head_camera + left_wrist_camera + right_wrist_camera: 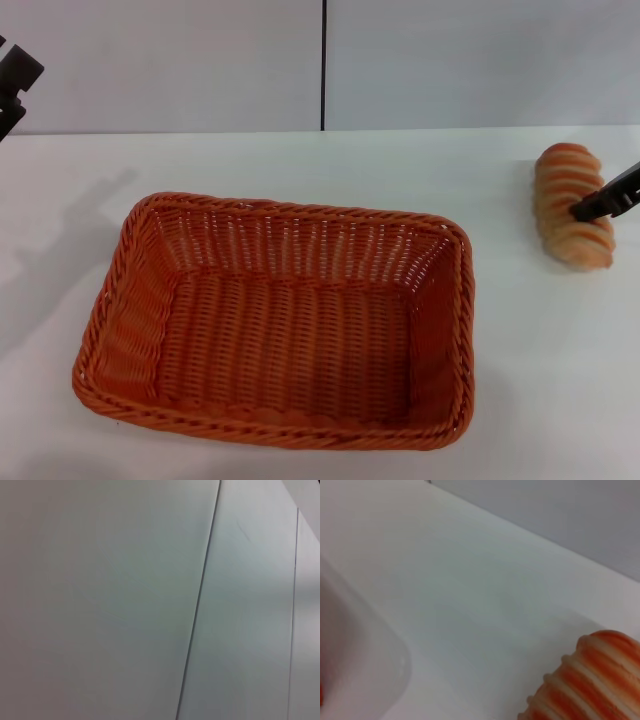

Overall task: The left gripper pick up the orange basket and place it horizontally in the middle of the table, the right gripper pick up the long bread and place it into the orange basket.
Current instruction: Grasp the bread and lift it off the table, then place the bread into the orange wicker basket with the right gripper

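Note:
The orange basket point(280, 320) lies empty with its long side across the middle of the white table point(300, 165). At the far right the long bread point(570, 205) rests on the table, its ridged top up. My right gripper point(605, 203) comes in from the right edge, and its black tip is over the loaf's middle. In the right wrist view, one end of the long bread point(590, 680) is close by. My left gripper point(15, 85) is raised at the far left edge, well away from the basket. The left wrist view holds only wall panels.
A grey wall with a dark vertical seam point(323, 65) stands behind the table. Bare tabletop lies between the basket and the bread. The basket's near rim point(270, 432) is close to the front edge of the view.

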